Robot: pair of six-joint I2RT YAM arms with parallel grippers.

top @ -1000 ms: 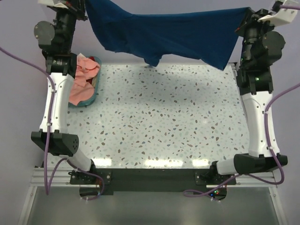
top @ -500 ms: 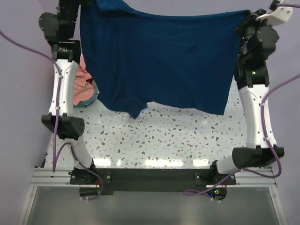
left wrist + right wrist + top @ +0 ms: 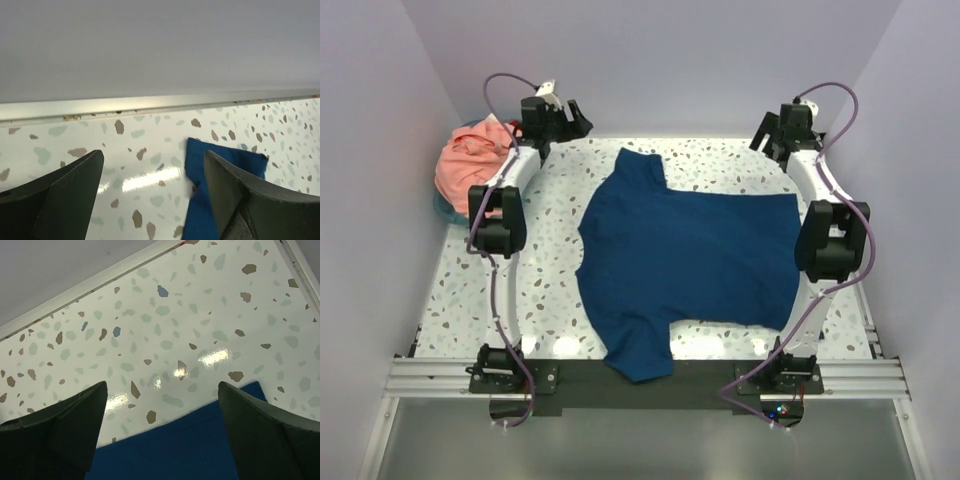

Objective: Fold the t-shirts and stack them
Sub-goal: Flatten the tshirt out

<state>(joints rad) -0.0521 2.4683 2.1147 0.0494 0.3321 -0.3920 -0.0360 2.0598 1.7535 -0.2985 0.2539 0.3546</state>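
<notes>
**A:** Where was the navy t-shirt (image 3: 690, 260) at that mark?

**B:** Spread flat on the table (image 3: 555, 295), about mid. It lay sideways, collar end to my left and hem to my right. One sleeve pointed at the far edge. The other hung over the near edge onto the black base plate (image 3: 710, 378). Plain side was up, no print showing, few wrinkles.

**A:** End effectors?

**B:** Both had fingers wide apart with nothing in them. The left end effector (image 3: 153, 152) sat low at the far side, with the far sleeve's corner just beside one finger. The right end effector (image 3: 161, 385) was over the far hem corner, cloth edge showing between the fingers. I couldn't tell if it touched.

**A:** The other shirt?

**B:** The salmon-pink t-shirt (image 3: 470, 165) was bunched in the teal basket (image 3: 444, 208), far left, well apart from the navy one.

**A:** How would the navy one handle?

**B:** My read was light, limp and no stiffness. It would sag from any hold and drag on the table. Flat on a smooth top there was no lip to get under, so I'd have pinched down at the edges. Best holds looked like the far sleeve and the far hem corner, folding toward me. The risks I saw were catching only one layer, or the overhanging sleeve pulling it off the near edge.
</notes>
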